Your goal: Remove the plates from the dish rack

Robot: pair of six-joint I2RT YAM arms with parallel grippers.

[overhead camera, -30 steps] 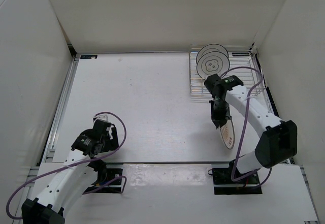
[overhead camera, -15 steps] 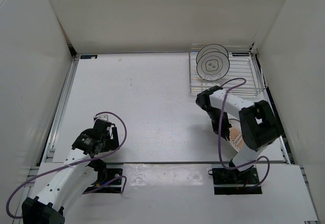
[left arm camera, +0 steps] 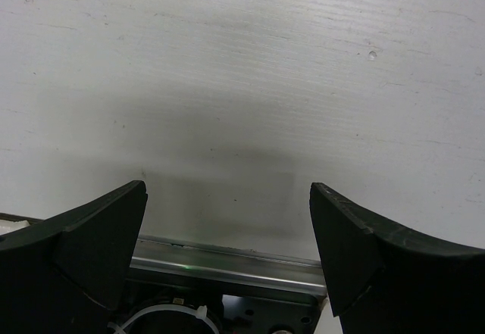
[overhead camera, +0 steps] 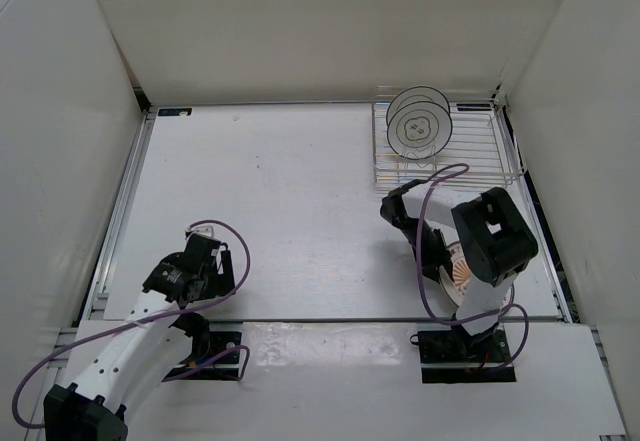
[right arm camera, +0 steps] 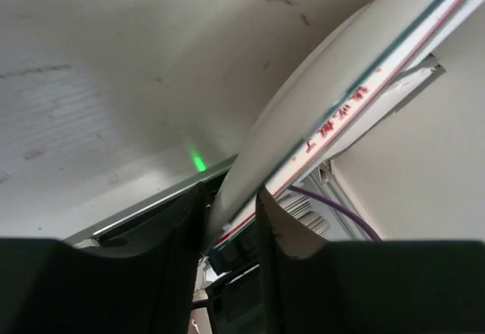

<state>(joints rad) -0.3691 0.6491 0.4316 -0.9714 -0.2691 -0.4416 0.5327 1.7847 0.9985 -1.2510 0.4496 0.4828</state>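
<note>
Two ringed plates wait in the dish rack far R; right gripper, jaws opening around orange plate's rim low at table, prob. gentle release under way; left gripper gapes wide, idle.

Two plates in dish rack

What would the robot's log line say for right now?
right gripper opening around orange-rimmed plate | two ringed plates upright in dish rack | left gripper open, holding nothing
</note>
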